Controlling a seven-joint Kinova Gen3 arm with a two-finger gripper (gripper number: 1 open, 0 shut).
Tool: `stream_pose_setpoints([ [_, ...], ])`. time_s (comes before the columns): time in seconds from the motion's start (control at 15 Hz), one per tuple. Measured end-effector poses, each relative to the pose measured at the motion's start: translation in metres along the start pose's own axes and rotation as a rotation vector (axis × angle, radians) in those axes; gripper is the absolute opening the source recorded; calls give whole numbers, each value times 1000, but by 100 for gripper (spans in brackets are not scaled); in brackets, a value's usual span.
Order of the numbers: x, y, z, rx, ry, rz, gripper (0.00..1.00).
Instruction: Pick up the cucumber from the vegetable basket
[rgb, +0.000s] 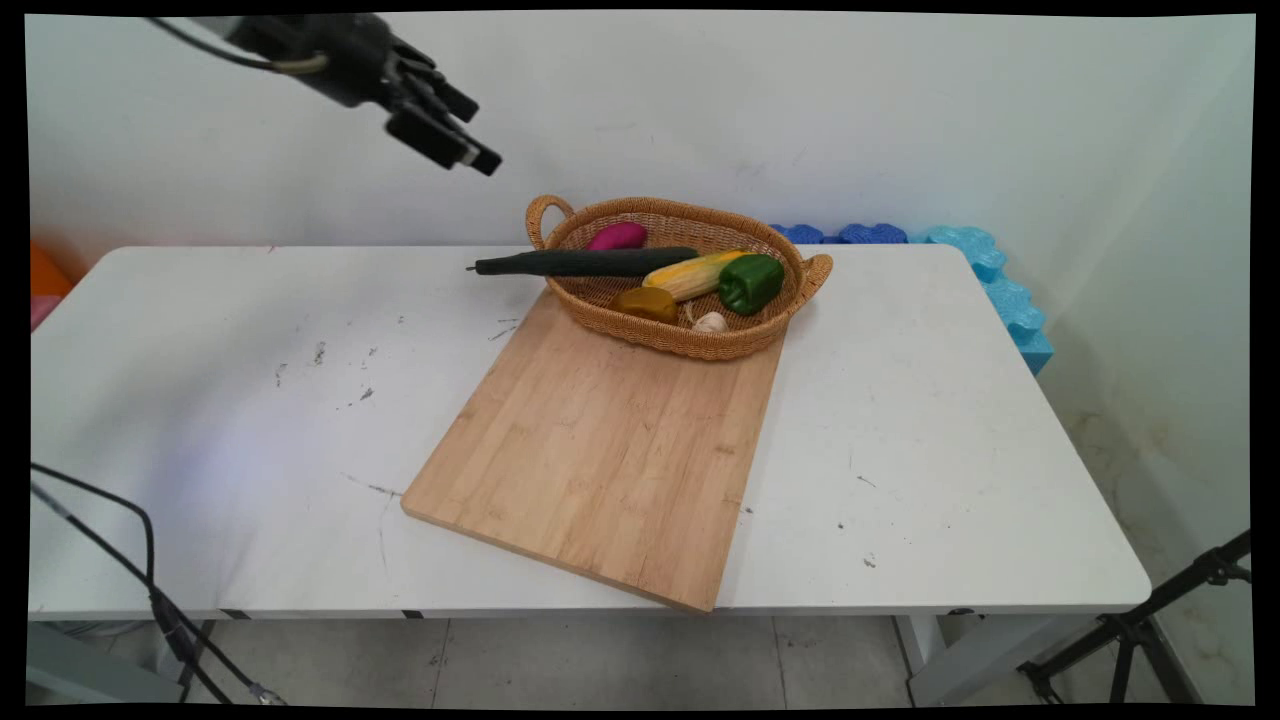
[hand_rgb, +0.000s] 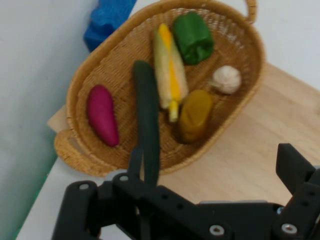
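My black gripper (rgb: 479, 135) hangs high above the table's far left, open and holding nothing. Below and to its right stands a woven basket (rgb: 700, 349) on the far end of a wooden cutting board (rgb: 600, 450). A dark green cucumber (rgb: 585, 262) lies across the basket, its stem end poking over the left rim. Beside it lie a corn cob (rgb: 690, 275), a green pepper (rgb: 750, 282), a magenta eggplant (rgb: 617, 236), a brownish-yellow vegetable (rgb: 645, 302) and a garlic bulb (rgb: 710, 322). The hand view looks down on the basket (hand_rgb: 75, 100), with the cucumber (hand_rgb: 147, 115) nearest the gripper (hand_rgb: 210, 155).
Blue foam pieces (rgb: 985, 260) line the table's far right edge by the wall. An orange object (rgb: 45, 275) sits past the table's left end. Black cables (rgb: 150, 560) hang at the near left, and a tripod leg (rgb: 1150, 620) stands at the lower right.
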Motion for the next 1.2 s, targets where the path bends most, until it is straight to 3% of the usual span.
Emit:
stream_pose_setpoints([
  [0.53,17,-39,106,59,-140,-80,100],
  [0.87,15,-48,169,53,-210,-125,100],
  [1.2,12,-50,204,39,-249,-132,100],
])
